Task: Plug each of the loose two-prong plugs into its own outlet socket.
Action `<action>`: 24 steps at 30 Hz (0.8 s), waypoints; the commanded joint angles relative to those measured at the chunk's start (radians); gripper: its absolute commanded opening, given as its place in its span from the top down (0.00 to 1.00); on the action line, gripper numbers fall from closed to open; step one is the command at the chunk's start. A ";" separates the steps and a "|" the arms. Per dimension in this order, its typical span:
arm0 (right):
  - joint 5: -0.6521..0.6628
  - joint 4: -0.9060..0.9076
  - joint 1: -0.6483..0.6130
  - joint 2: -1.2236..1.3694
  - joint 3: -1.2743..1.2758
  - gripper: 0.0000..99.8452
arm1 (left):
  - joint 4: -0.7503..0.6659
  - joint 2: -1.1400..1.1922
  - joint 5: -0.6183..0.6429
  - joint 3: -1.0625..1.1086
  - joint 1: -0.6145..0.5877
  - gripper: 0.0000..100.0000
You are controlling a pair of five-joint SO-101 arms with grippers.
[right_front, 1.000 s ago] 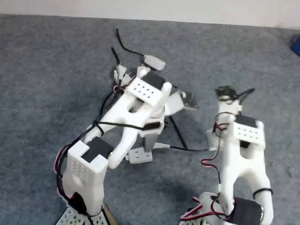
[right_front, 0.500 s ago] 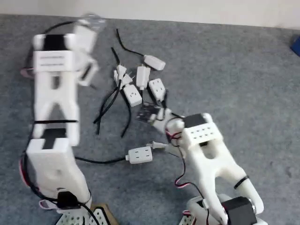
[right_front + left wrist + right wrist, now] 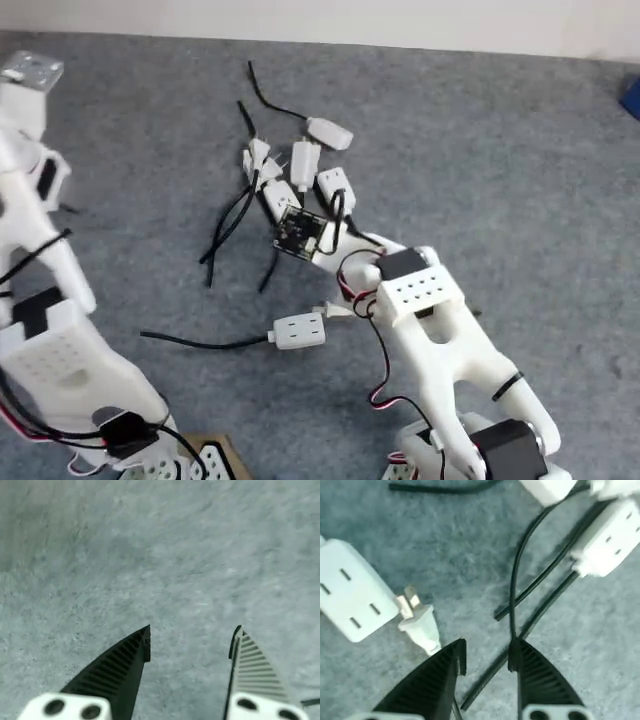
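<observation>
A white outlet socket (image 3: 299, 330) (image 3: 350, 597) lies on the grey carpet with a black cord trailing off it. A white two-prong plug (image 3: 340, 311) (image 3: 418, 624) lies beside it, prongs close to the socket's side and outside its slots. My right gripper (image 3: 487, 655) hovers open just past this plug, with black cords (image 3: 520, 610) running between its fingers. Another socket (image 3: 612, 532) lies farther off. The right arm (image 3: 420, 290) stretches to the table's middle. My left gripper (image 3: 191, 639) is open over bare carpet, and the left arm (image 3: 40, 260) stands at the far left.
Several more white plugs and sockets (image 3: 300, 175) with tangled black cords (image 3: 230, 220) lie in a cluster beyond the right wrist. Grey carpet (image 3: 520, 150) stretches open to the right. A blue object (image 3: 632, 98) sits at the right edge.
The left arm has swung from the central cluster out to the far left. The right arm has moved from the right in over the plugs at the centre.
</observation>
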 commanded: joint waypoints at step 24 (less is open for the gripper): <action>0.252 0.081 -0.062 0.189 -0.045 0.85 | -0.126 -0.007 -0.063 0.194 -0.019 0.73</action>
